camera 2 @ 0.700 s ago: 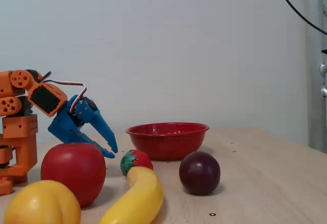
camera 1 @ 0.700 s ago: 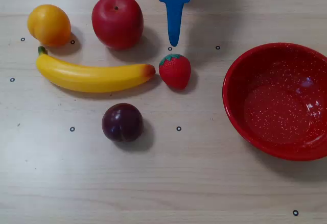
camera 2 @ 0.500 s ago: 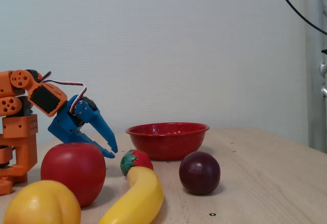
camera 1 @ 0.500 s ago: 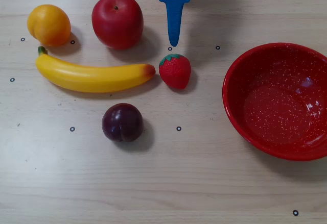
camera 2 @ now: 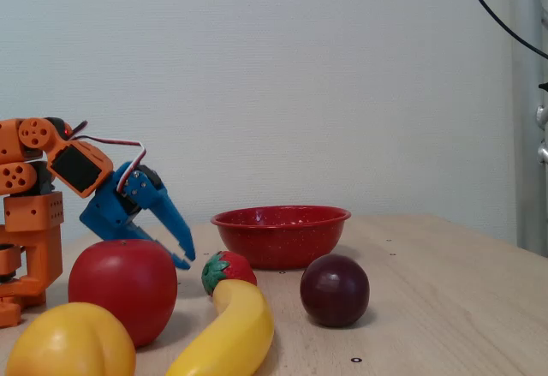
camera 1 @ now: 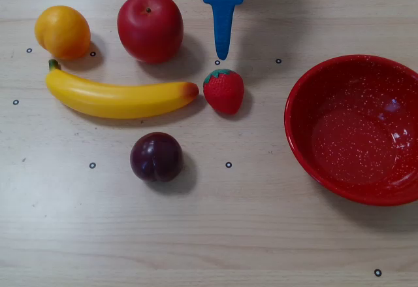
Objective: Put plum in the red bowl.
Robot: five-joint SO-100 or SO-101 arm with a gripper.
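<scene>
Plum (camera 1: 157,157) lies well apart from the empty, closed end effector (camera 1: 222,53), strawberry (camera 1: 224,91) between.

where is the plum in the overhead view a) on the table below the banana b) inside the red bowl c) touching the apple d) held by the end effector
a: the plum sits on the bare table just below the banana, apart from the red bowl, the apple and the end effector.

Strawberry (camera 1: 224,91) and banana (camera 1: 121,97) stand between the end effector (camera 1: 222,55) and plum (camera 1: 157,157); table (camera 1: 248,235) beyond lies open.
</scene>
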